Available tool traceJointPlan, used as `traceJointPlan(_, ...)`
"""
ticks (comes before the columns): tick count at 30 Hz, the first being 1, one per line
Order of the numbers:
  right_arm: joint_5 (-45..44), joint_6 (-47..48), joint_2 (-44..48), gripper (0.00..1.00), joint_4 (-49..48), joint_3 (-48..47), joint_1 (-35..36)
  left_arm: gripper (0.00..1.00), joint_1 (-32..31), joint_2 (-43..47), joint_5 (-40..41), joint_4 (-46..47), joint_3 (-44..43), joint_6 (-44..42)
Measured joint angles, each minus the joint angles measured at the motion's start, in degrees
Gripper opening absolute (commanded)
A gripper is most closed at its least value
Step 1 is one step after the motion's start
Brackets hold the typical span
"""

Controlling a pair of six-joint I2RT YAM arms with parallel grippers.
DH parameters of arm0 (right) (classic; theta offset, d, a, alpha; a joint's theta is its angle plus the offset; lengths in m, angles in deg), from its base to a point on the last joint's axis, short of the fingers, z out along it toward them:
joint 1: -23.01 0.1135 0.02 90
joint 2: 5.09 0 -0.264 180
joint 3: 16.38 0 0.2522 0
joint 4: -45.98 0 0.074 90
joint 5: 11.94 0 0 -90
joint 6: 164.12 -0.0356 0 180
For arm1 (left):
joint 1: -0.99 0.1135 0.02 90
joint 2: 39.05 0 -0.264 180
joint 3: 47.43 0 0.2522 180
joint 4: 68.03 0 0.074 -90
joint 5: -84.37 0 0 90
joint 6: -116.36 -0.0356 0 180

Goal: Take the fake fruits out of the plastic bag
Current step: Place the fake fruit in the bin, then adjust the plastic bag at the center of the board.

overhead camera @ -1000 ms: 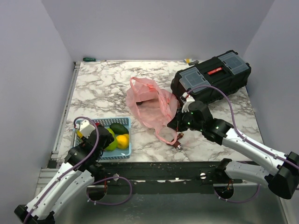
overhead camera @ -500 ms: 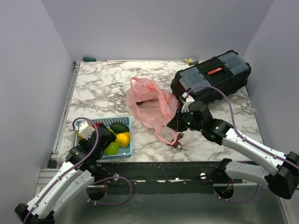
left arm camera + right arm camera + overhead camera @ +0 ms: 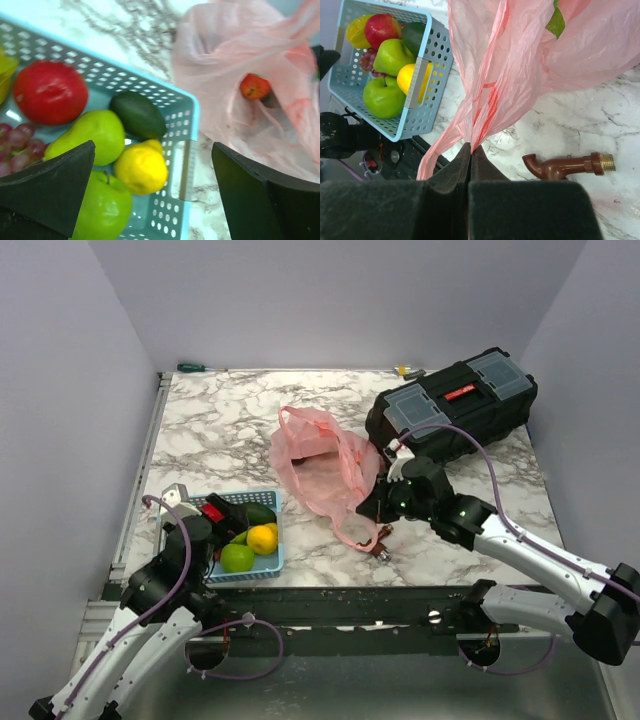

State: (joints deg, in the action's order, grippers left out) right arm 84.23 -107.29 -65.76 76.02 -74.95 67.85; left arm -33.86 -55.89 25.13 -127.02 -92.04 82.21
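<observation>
The pink plastic bag (image 3: 322,468) lies mid-table, its mouth open. My right gripper (image 3: 470,148) is shut on the bag's near edge by a handle (image 3: 368,512). A small red fruit (image 3: 254,86) shows through the bag in the left wrist view (image 3: 235,75). My left gripper (image 3: 195,528) is open and empty, above the blue basket (image 3: 268,560). In the basket lie a red apple (image 3: 49,92), a green pear (image 3: 92,136), a green apple (image 3: 102,210) and a yellow lemon (image 3: 141,167).
A dark avocado (image 3: 137,114) and purple grapes (image 3: 17,145) also lie in the basket. A brown pipe fitting (image 3: 565,166) lies right of the bag handle. A black toolbox (image 3: 450,410) stands at the back right. A screwdriver (image 3: 192,367) lies at the far edge.
My left gripper has risen, still above the basket. The right gripper and the bag have held still.
</observation>
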Motion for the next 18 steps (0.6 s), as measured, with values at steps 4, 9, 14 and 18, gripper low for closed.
traceJointPlan(4,2.14,-0.28,-1.18,0.01,-0.46,0.0,0.0,0.99,0.0,2.27,-5.11,6.71,0.0,-5.97)
traceJointPlan(9,6.51,-0.15,-1.53,0.01,-0.59,0.09,0.0,0.97,0.0,0.9,-16.94,16.94,0.52,-11.96)
traceJointPlan(14,15.1,1.84,0.42,0.01,-1.62,2.54,0.07,0.89,-0.02,-6.99,-34.67,28.5,1.03,-15.45)
traceJointPlan(18,22.29,3.3,2.32,0.01,-1.6,3.76,0.24,0.87,-0.37,-15.17,-47.91,38.71,2.71,-15.56)
